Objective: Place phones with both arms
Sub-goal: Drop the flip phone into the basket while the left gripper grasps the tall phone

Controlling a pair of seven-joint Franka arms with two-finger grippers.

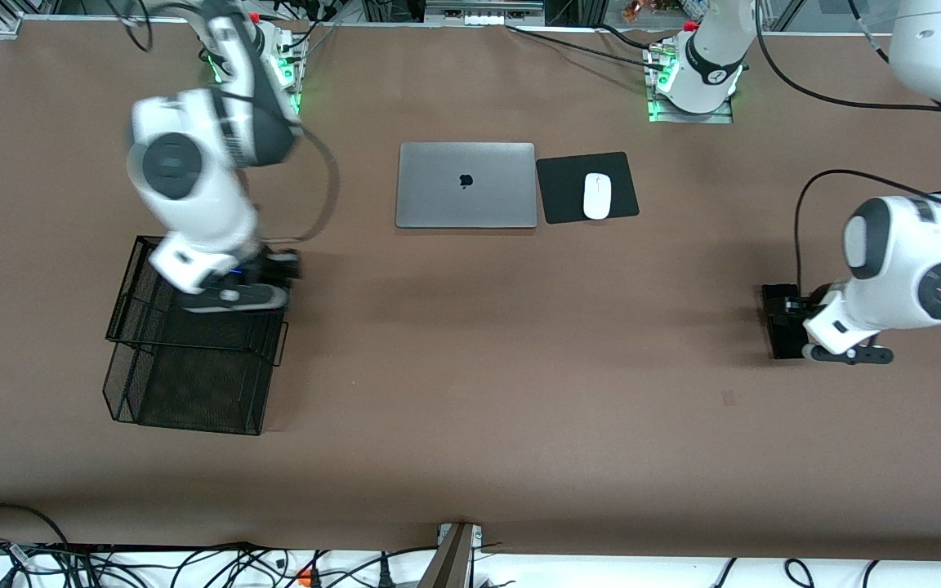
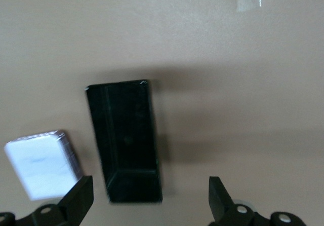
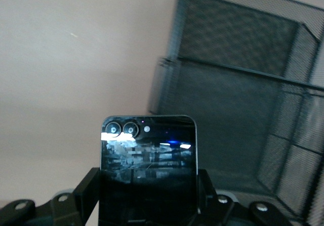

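Our right gripper (image 3: 148, 205) pinches the black flip phone (image 3: 148, 165) by its edges over the wire-mesh tray (image 1: 193, 351); it looks stiff, glossy and slippery. Our left gripper (image 2: 151, 198), fingers wide and empty, hovers over a black slab phone (image 2: 126, 140) beside a lavender-white phone (image 2: 43, 162) on the surface (image 1: 479, 367); we'd grip the long edges.

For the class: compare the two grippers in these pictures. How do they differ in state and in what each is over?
1. The right gripper is shut on the small black phone; the left gripper is open and holds nothing.
2. The right gripper is over the black mesh rack; the left gripper hangs over the long black phone lying on the table, with the lavender-white phone beside it.
Both are black two-finger grippers.
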